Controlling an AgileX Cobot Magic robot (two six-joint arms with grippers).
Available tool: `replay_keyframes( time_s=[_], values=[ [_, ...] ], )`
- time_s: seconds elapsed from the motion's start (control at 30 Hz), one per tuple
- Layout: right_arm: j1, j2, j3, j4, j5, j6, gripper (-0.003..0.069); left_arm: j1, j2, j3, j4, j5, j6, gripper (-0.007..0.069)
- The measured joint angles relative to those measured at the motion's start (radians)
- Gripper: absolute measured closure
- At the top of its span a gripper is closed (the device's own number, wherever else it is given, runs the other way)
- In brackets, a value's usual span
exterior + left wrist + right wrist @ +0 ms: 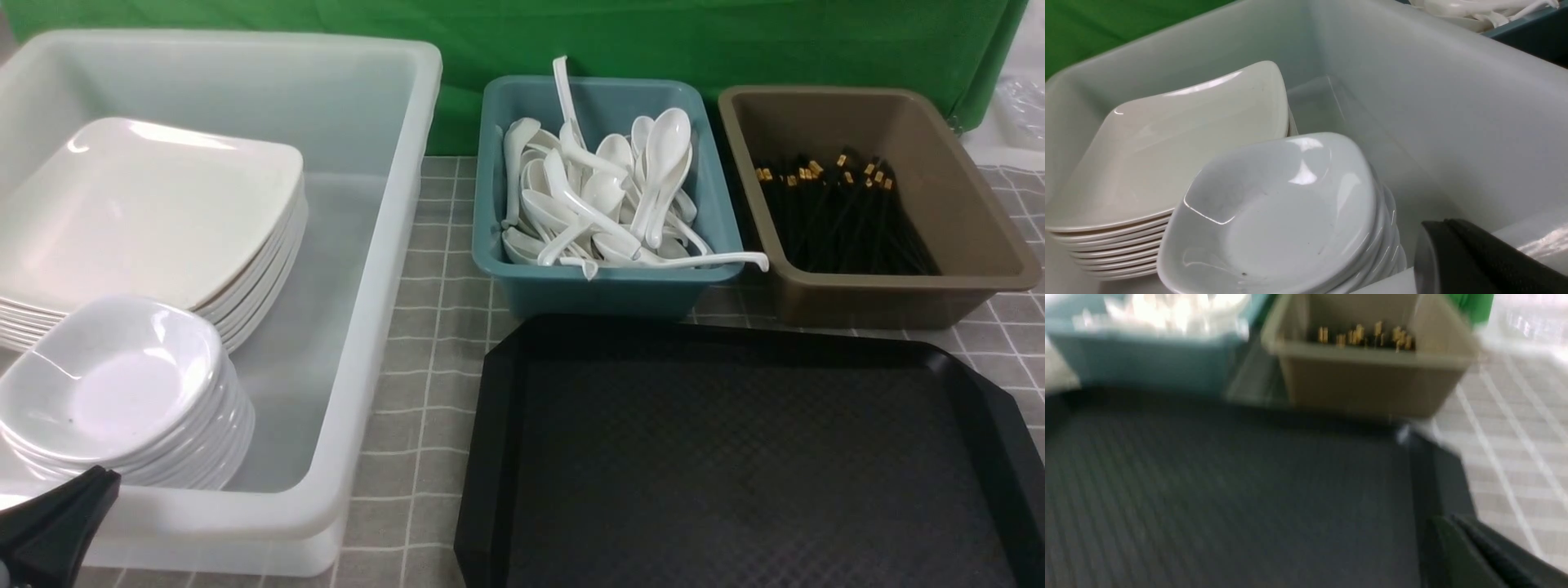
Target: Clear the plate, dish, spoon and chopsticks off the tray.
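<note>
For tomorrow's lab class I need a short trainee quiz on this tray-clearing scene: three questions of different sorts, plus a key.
1. True or false: the black tray has tableware lying on it.
2. Which tub holds the spoons? A) teal tub B) brown tub C) white bin
3. Fill in: in the white bin, the stack of small dishes stands ____ the stack of plates, on the robot's side.

Key: 1 false; 2 A; 3 in front of.
</note>
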Motion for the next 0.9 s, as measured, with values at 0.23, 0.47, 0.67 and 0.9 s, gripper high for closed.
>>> replay_keyframes(
  time_s=[0.23, 0.47, 0.67, 0.9],
  values=[
    [0.0, 0.0, 0.0, 0.0, 0.02, -0.002, 0.0636, -0.001, 0.001, 0.0, 0.002, -0.004, 0.0, 0.0616],
    [0.0, 0.0, 0.0, 0.0, 0.021, -0.002, 0.0622, -0.001, 0.001, 0.001, 0.002, -0.005, 0.0, 0.0616],
    [0.0, -0.001, 0.0, 0.0, 0.023, -0.003, 0.0596, -0.001, 0.001, 0.001, 0.002, -0.005, 0.0, 0.0616],
    [0.0, -0.001, 0.0, 0.0, 0.023, -0.003, 0.0579, -0.001, 0.001, 0.001, 0.002, -0.005, 0.0, 0.0616]
  ],
)
